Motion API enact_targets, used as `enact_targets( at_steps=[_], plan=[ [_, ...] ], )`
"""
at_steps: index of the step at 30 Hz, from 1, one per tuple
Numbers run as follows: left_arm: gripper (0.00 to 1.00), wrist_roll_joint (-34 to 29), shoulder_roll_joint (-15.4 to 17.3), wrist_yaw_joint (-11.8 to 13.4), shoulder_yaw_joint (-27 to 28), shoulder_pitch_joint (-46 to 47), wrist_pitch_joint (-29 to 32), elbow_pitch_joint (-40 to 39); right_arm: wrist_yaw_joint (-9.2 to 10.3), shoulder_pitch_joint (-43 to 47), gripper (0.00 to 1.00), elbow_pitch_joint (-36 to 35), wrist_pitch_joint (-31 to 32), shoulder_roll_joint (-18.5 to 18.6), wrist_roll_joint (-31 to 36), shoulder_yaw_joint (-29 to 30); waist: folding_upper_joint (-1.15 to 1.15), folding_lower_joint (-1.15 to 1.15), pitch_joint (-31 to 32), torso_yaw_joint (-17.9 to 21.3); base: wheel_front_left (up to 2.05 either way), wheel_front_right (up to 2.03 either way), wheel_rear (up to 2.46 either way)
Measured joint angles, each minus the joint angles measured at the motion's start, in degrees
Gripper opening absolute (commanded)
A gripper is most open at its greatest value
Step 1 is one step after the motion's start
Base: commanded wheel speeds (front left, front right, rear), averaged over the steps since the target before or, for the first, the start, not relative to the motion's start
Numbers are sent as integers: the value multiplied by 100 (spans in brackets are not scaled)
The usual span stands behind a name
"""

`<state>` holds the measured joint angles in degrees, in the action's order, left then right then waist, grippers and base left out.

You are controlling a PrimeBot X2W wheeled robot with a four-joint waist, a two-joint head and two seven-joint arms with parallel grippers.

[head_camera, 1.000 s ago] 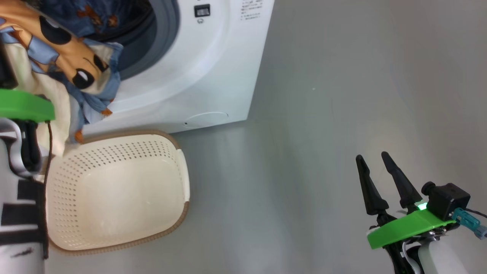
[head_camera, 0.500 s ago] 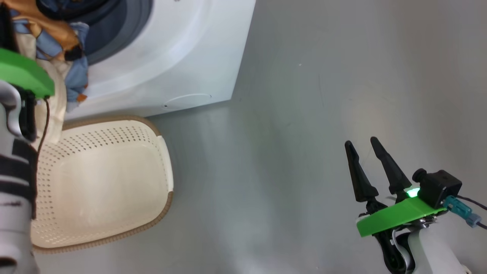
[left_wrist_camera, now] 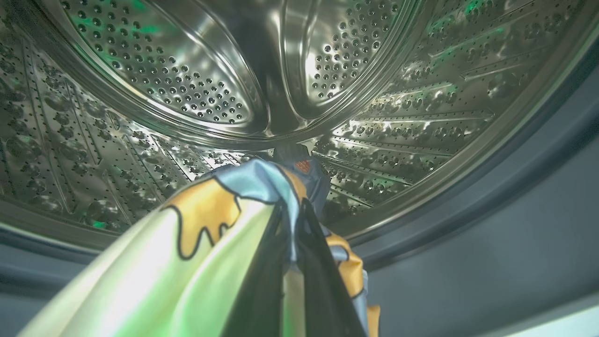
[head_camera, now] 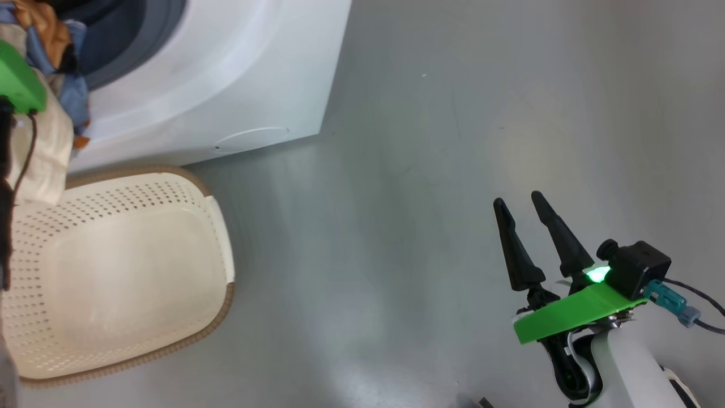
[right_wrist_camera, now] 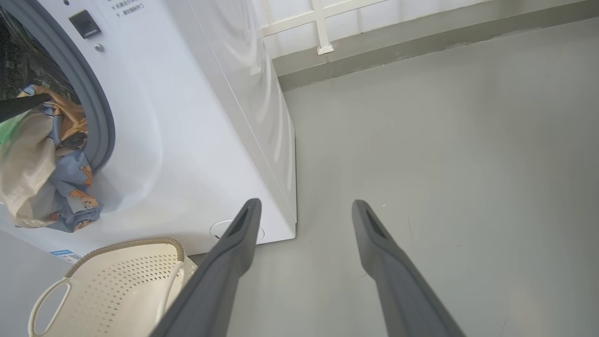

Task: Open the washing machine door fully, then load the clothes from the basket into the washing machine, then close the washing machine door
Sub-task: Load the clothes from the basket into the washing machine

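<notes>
The white washing machine (head_camera: 226,73) stands at the upper left with its mouth uncovered; its door is out of view. My left gripper (left_wrist_camera: 292,208) is shut on the clothes (left_wrist_camera: 206,220), a cream, blue and orange bundle, and holds them at the grey gasket (left_wrist_camera: 514,196) just before the steel drum (left_wrist_camera: 187,84). In the right wrist view the clothes (right_wrist_camera: 51,164) hang over the lower lip of the opening. The cream basket (head_camera: 221,249) sits on the floor in front of the machine, its inside bare. My right gripper (head_camera: 515,198) is open over the floor, far to the right, holding nothing.
Grey floor (head_camera: 425,170) stretches to the right of the machine. A wall with a white frame (right_wrist_camera: 318,28) and a baseboard runs behind it. A small blue label (right_wrist_camera: 65,255) is low on the machine's front, beside the basket's handle (right_wrist_camera: 47,299).
The head camera has swung, so machine and basket sit further left. My left arm has carried the clothes down and further into the machine's mouth. The right gripper stays open.
</notes>
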<state>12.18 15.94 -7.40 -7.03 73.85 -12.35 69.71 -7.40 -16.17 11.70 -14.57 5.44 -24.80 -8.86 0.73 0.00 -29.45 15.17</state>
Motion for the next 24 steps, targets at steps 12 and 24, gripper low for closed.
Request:
enact_targets(
  at_steps=[12, 24],
  plan=[
    [0, 54, 215, 68, 90, 307, -207, -935, 0, -53, 100, -25, 0, -82, -7, -101, 0, 0, -211, 213, 0, 0, 0],
    [100, -238, 285, 209, 639, -243, -235, -2312, 0, -163, 100, -87, 0, -157, -8, -100, 0, 0, -422, 312, 0, 0, 0]
  ],
)
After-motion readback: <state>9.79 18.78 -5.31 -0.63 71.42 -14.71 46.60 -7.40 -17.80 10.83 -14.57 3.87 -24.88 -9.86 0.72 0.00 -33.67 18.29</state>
